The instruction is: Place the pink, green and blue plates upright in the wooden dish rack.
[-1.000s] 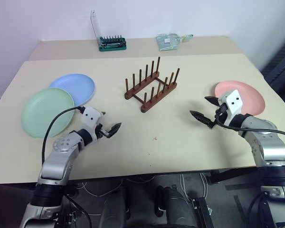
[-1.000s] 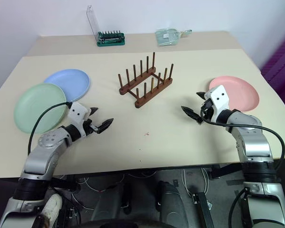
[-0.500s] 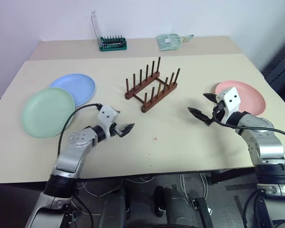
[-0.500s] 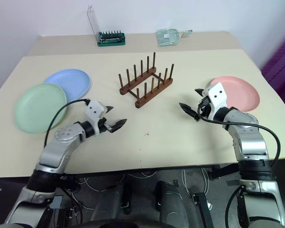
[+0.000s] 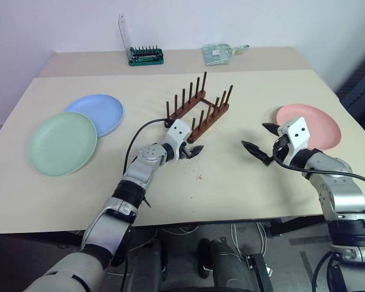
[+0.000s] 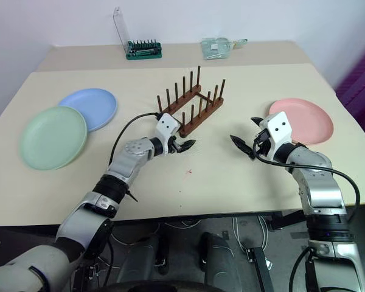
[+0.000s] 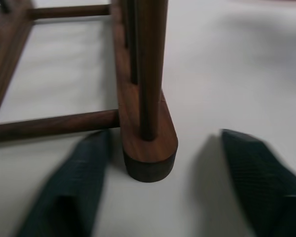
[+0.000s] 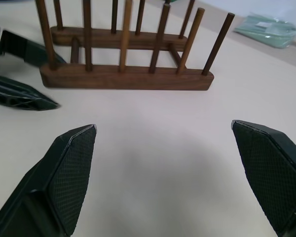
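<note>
The dark wooden dish rack (image 5: 198,109) stands mid-table with bare pegs. My left gripper (image 5: 191,151) sits at its near end, open. In the left wrist view its two fingers straddle the rounded end of one rack rail (image 7: 147,148), one finger (image 7: 71,192) close beside it, the other apart. The pale green plate (image 5: 62,143) and blue plate (image 5: 97,112) lie flat at the left, overlapping. The pink plate (image 5: 316,125) lies flat at the right. My right gripper (image 5: 257,136) hovers open and empty beside it, facing the rack (image 8: 126,74).
A green bit holder (image 5: 146,58) with a raised clear lid and a clear packet (image 5: 219,53) lie on the back part of the table. A small red speck (image 5: 199,177) marks the tabletop in front of the rack.
My left arm swung right and forward, from beside the green and blue plates to the rack's near end, and its fingers narrowed. The right gripper stayed put.
</note>
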Robot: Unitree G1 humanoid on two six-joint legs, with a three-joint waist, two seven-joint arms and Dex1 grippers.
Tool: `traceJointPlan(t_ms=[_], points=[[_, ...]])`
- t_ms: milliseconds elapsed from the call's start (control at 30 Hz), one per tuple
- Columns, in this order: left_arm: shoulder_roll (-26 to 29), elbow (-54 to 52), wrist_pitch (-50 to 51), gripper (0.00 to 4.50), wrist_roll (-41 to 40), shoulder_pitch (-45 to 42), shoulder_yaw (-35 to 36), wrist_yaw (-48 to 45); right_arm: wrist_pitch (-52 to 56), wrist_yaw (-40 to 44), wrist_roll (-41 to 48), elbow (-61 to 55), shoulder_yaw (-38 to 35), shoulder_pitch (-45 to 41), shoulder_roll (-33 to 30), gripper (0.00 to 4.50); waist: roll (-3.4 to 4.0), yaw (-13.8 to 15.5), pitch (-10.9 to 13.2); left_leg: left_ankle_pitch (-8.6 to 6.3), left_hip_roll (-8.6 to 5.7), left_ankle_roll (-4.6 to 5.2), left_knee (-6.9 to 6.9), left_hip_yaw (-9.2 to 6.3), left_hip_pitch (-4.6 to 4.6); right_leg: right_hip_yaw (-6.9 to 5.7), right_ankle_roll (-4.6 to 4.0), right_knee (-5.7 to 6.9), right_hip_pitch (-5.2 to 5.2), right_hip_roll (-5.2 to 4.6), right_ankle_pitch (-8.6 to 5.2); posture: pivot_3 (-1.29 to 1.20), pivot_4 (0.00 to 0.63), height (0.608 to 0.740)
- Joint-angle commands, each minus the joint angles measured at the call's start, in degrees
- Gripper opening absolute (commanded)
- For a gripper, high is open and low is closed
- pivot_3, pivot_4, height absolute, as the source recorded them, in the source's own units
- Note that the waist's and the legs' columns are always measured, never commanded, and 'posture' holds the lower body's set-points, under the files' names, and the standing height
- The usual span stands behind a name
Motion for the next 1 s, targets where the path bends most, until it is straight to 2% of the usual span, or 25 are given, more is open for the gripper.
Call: traceJointPlan(t_ms=[33, 67, 100, 133, 333, 533, 667, 733, 800, 867, 900, 967, 1000], points=[[-0.56, -0.61, -0.61, 1.58, 0.57, 0.84, -0.60, -1.83, -0.67, -0.85, 0.15, -2.83, -1.69, 1.03, -0.36, 4.50, 0.00, -0.05, 0.00, 0.00, 0.00, 0.00, 0.00, 0.01, -0.01, 0.01, 0.00, 0.00, -0.02, 0.00, 0.00, 0.00, 0.150, 0.730], [-0.44, -0.81, -0.85, 1.07, 0.80, 1.12, -0.71, -2.05, -0.66, -1.04, 0.12, -3.01, -1.66, 1.23, -0.30, 4.50, 0.00, -0.03, 0.00, 0.00, 0.00, 0.00, 0.00, 0.01, 0.00, 0.01, 0.00, 0.00, -0.02, 0.00, 0.00, 0.00, 0.150, 0.730], [-0.27, -0.99, -1.00, 0.80, 1.00, 1.33, -0.69, -2.28, -0.54, -1.28, 0.11, -3.32, -1.53, 1.36, -0.23, 4.50, 0.01, -0.06, -0.01, 0.00, 0.01, 0.00, 0.00, 0.00, 0.00, 0.00, 0.00, 0.01, -0.01, 0.00, 0.00, 0.00, 0.150, 0.730], [0.33, -1.37, -2.40, 0.75, 1.58, 1.76, -1.32, -3.36, -0.59, -1.15, -0.10, -3.59, -1.38, 1.87, -0.54, 4.50, 0.01, -0.06, 0.00, 0.00, 0.01, 0.00, 0.00, 0.02, 0.01, 0.00, 0.00, 0.00, -0.02, 0.01, 0.00, 0.00, 0.150, 0.730], [4.70, -6.88, -8.07, 0.75, 0.38, 4.23, -3.41, -15.33, 0.13, 3.14, -0.80, -4.29, -0.58, 5.85, -5.05, 4.50, 0.02, -0.09, -0.01, 0.00, 0.03, 0.00, -0.04, 0.01, 0.01, 0.00, -0.01, 0.00, -0.02, 0.01, 0.00, 0.00, 0.150, 0.730], [12.30, -8.49, -7.00, 0.75, -2.23, 4.30, -3.73, -31.19, -0.27, 6.30, -1.01, -4.03, -0.24, 8.45, -7.46, 4.50, 0.01, -0.30, 0.00, 0.00, 0.06, 0.00, -0.04, 0.03, 0.02, 0.00, -0.06, 0.01, -0.07, 0.04, -0.03, 0.00, 0.150, 0.730], [14.62, -5.72, -7.92, 0.75, -1.47, 3.62, -3.35, -34.02, -0.53, 5.99, -1.34, -4.14, -0.06, 8.44, -6.95, 4.50, 0.02, -0.14, 0.00, 0.00, 0.06, 0.00, -0.04, 0.02, 0.03, 0.01, -0.19, 0.01, -0.06, 0.04, -0.11, 0.00, 0.150, 0.730], [15.39, -5.11, -7.29, 1.81, -0.92, 3.54, -2.95, -33.56, -0.54, 5.92, -1.33, -4.17, -0.01, 8.45, -6.83, 4.50, 0.01, -0.03, -0.01, 0.00, 0.05, 0.00, -0.02, 0.01, 0.02, 0.01, -0.18, 0.00, -0.03, 0.02, -0.11, 0.00, 0.150, 0.730], [16.04, -4.91, -7.35, 2.67, 0.82, 3.69, -2.58, -30.41, -0.52, 6.02, -1.09, -4.11, -0.15, 8.44, -6.82, 4.50, 0.01, -0.08, -0.01, 0.00, 0.05, 0.00, 0.00, 0.01, 0.01, 0.02, -0.18, -0.01, -0.02, 0.01, -0.11, 0.00, 0.150, 0.730], [17.38, -6.63, -4.70, 3.71, 0.48, 4.79, -1.89, -29.85, 0.20, 6.79, -0.60, -4.08, -0.30, 8.59, -7.39, 3.96, 0.02, -0.12, -0.01, 0.00, 0.05, 0.00, 0.00, 0.01, 0.02, 0.02, -0.17, -0.01, -0.02, 0.01, -0.10, 0.00, 0.150, 0.730], [18.11, -7.76, -3.71, 3.72, 0.23, 5.48, -1.77, -30.07, 0.41, 7.29, -0.47, -4.15, -0.28, 8.78, -7.74, 3.65, 0.02, -0.20, -0.01, 0.00, 0.05, 0.00, 0.00, 0.00, 0.02, 0.02, -0.14, 0.00, -0.02, 0.02, -0.08, 0.00, 0.150, 0.730], [20.44, -11.79, 0.65, 3.72, -1.03, 8.01, -0.95, -30.61, 0.41, 7.87, -0.91, -3.89, -0.02, 8.97, -8.22, 2.64, 0.02, -0.60, -0.01, -0.01, 0.07, 0.00, -0.03, 0.03, 0.05, 0.03, -0.02, 0.01, -0.03, 0.04, -0.02, 0.00, 0.150, 0.730], [21.44, -14.57, 3.50, 3.47, -2.55, 9.54, -0.16, -31.22, 0.70, 8.64, -0.65, -4.37, 0.22, 9.38, -8.43, 2.13, 0.03, -0.75, -0.01, -0.01, 0.08, 0.00, -0.07, 0.05, 0.09, 0.04, -0.02, 0.02, -0.03, 0.05, -0.01, 0.00, 0.150, 0.730]])
